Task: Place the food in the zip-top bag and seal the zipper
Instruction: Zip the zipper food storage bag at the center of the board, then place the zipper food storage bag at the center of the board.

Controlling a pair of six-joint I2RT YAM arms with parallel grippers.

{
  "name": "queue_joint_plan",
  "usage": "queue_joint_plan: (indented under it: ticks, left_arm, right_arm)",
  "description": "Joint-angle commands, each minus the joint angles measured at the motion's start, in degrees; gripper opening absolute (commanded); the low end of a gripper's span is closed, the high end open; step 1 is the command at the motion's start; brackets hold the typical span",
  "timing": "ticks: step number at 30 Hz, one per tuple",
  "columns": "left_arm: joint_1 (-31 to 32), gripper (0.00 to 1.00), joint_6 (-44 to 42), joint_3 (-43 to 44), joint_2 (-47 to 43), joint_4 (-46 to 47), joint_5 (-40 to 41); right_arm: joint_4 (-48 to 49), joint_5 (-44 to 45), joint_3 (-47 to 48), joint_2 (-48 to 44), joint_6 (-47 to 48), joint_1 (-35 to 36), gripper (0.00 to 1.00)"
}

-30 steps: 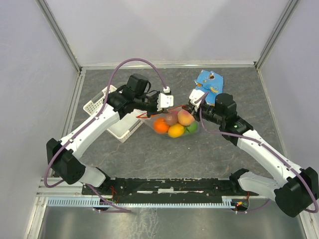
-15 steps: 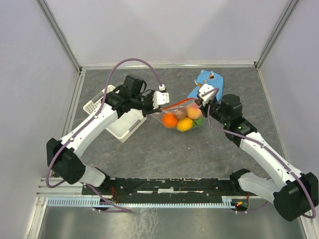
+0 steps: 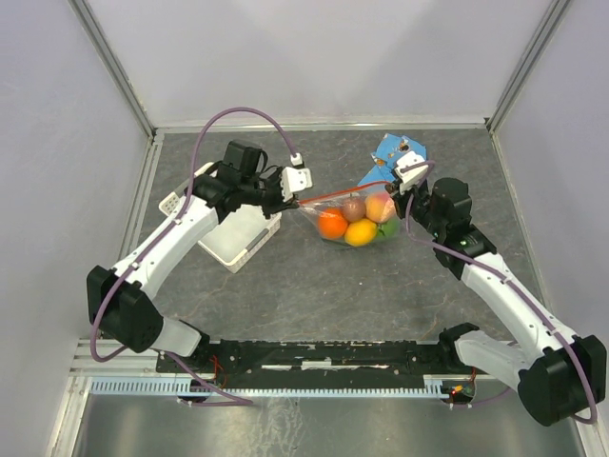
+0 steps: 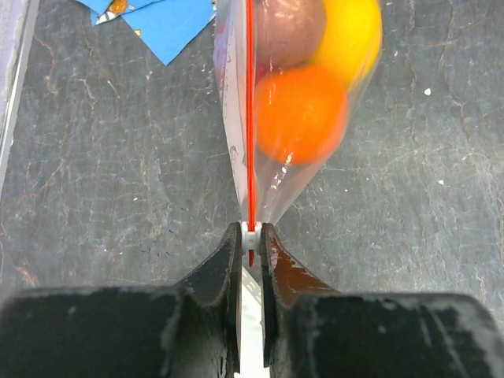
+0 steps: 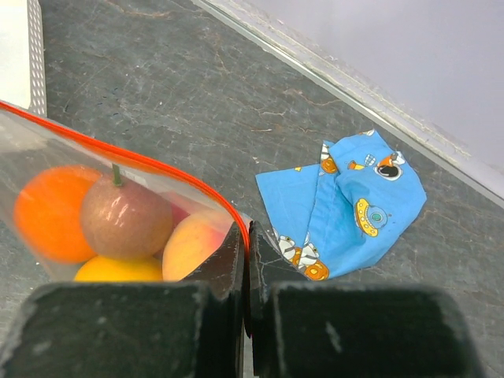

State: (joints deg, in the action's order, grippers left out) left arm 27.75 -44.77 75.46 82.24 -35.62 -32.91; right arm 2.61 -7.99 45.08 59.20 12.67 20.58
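Across the middle of the top view, the zip-top bag (image 3: pixel 357 221) is stretched between the two arms. Its zipper (image 3: pixel 347 194) runs as a taut red-orange line from the left end effector (image 3: pixel 298 199) up to the right end effector (image 3: pixel 403 184), and each is closed on one end of that strip. The food (image 3: pixel 361 232) sits bunched inside the bag below the zipper — orange, yellow, brownish, peach and a little green. A blue patterned cloth (image 3: pixel 392 150) lies at the upper right, and a white basket (image 3: pixel 233 238) sits at left on the grey tabletop (image 3: pixel 314 286).

Down the left wrist view, we see the dark jaws almost fully closed, pinching the zipper's white end at lower centre. The strip (image 4: pixel 250 118) rises straight up the frame, with a blurred orange fruit (image 4: pixel 301 114) just right of it.

Over in the right wrist view, the jaws are pressed together on the bag's corner where the zipper (image 5: pixel 142 157) ends — the strip curves away to the upper left. Fruit fills the lower left, and the cloth (image 5: pixel 346 205) lies flat at right centre.
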Motion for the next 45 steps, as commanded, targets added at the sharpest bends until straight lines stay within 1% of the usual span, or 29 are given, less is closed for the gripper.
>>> queue_joint_plan:
  ticks: [1, 6, 9, 12, 16, 18, 21, 24, 27, 29, 31, 35, 38, 41, 43, 45]
  left_arm:
    - [-2.26, 0.03, 2.38, -0.13, -1.56, -0.67, 4.85]
    - [-2.26, 0.03, 4.16, 1.93, -0.04, 3.23, 1.89]
    - [-2.17, 0.03, 3.80, 1.88, 0.15, 5.74, 1.01]
    - [-2.01, 0.03, 2.61, 2.20, 0.46, 9.10, 2.31]
    - [-1.88, 0.03, 4.37, 3.70, 0.10, 12.41, 4.58]
    - [-1.11, 0.03, 5.10, 3.30, -0.96, 12.82, 6.22]
    - [1.11, 0.04, 3.37, 0.56, -3.71, 11.08, 7.92]
    - [2.40, 0.04, 3.50, -5.04, -6.84, 10.99, 5.70]
    - [3.31, 0.04, 6.92, -10.74, -9.54, 11.91, 4.26]
    - [3.99, 0.04, 9.91, -14.06, -12.49, 13.27, 3.96]
    - [4.59, 0.04, 12.64, -18.41, -15.77, 15.55, 3.61]
    - [5.84, 0.07, 15.35, -26.54, -22.64, 17.94, 1.07]
    - [6.33, 0.12, 18.86, -29.82, -27.48, 17.50, -1.01]
    - [6.35, 0.17, 21.13, -31.42, -32.90, 15.20, -0.79]
    - [6.36, 0.24, 24.13, -32.65, -37.42, 16.02, 1.46]
    - [6.40, 0.32, 26.76, -33.95, -42.35, 17.33, 3.51]
  right_arm:
    - [5.71, 5.17, 1.27, 0.09, -2.34, -2.79, 0.02]
    - [6.47, 1.64, 4.07, 3.25, -2.56, -3.00, 0.02]
    - [9.85, 0.34, 4.72, 5.10, -3.16, -3.04, 0.02]
    - [11.13, -2.11, 7.45, 8.63, -3.11, -3.01, 0.02]
    - [13.21, -3.33, 9.83, 10.29, -3.91, -3.00, 0.02]
    - [11.96, -4.38, 9.87, 9.44, -4.32, -3.00, 0.02]
    - [5.89, -7.68, 8.68, 6.56, -4.53, -2.98, 0.02]
    - [1.39, -9.59, 4.35, 2.99, -6.56, -2.95, 0.03]
    - [-1.80, -9.36, -0.99, -2.65, -10.44, -2.97, 0.04]
    - [-4.09, -9.23, -5.14, -8.33, -12.23, -3.00, 0.05]
    - [-7.61, -8.91, -8.24, -12.89, -13.76, -3.04, 0.08]
    - [-15.26, -10.19, -11.83, -20.48, -16.33, -2.93, 0.15]
    - [-18.70, -9.78, -14.83, -26.62, -18.96, -2.93, 0.19]
    - [-18.89, -8.47, -17.82, -33.90, -23.91, -2.91, 0.23]
    - [-18.78, -7.17, -19.05, -38.56, -27.05, -2.91, 0.30]
    - [-19.33, -5.63, -19.04, -42.58, -30.06, -2.90, 0.40]
